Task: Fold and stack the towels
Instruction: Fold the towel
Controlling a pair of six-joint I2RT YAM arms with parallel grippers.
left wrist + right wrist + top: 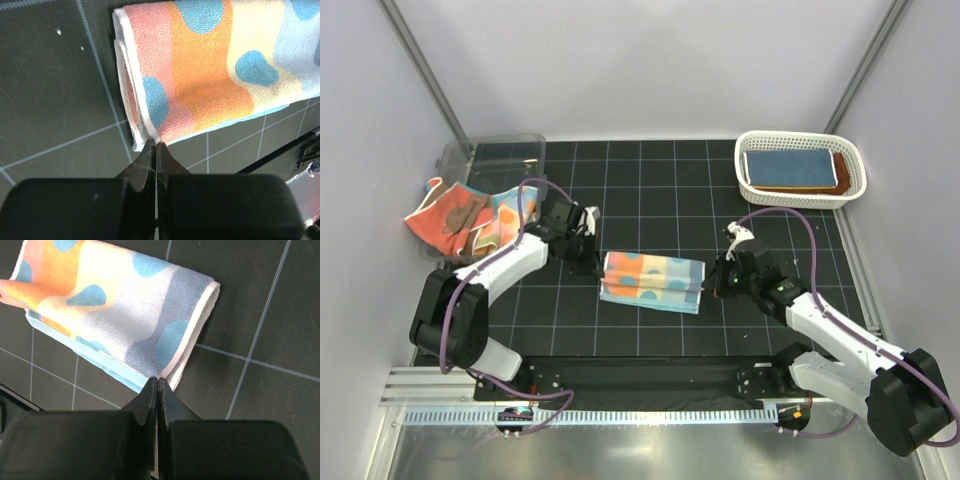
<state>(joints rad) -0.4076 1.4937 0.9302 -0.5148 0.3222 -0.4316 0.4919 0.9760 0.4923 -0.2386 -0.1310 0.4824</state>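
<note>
From above, you see the dotted towel folded into a long strip in the middle of the black tabletop. The left gripper sits at its left end and the right gripper at its right end. Both are too small here to show the tips well. At the back right, a white basket holds a flat blue towel. A brown towel peeks out at its right side, mostly hidden. At the back left, a heap of towels lies against a clear bin. You cannot count how many are in the heap.

In the left wrist view, the left gripper is squeezed tight with no gap. Its tips touch the near corner of the dotted towel. You cannot tell if any cloth is caught between them. The towel's right part runs off the picture.

In the right wrist view, the right gripper is also squeezed tight. Its tips meet the towel's white edge. Whether cloth is pinched there is hard to see.
</note>
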